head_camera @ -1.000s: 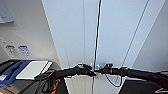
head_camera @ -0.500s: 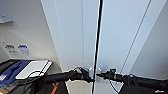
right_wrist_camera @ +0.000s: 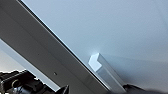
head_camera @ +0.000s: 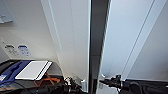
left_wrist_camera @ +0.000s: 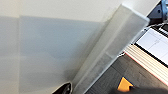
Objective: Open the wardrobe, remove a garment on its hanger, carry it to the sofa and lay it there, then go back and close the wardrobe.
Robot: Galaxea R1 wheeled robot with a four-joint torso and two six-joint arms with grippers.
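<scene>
White doors of the wardrobe (head_camera: 75,37) fill the head view from ten to two o'clock, parted by a dark vertical gap at twelve. At six o'clock, the left gripper (head_camera: 75,85) sits at the left door's edge beside a small handle (head_camera: 83,85); the right gripper (head_camera: 105,81) meets the right door just across the gap. Whether either one is clenched or released cannot be told. The right wrist view shows the right door's handle (right_wrist_camera: 105,68) close up. At eight o'clock, a white board (head_camera: 33,70) lies on a dark surface.
</scene>
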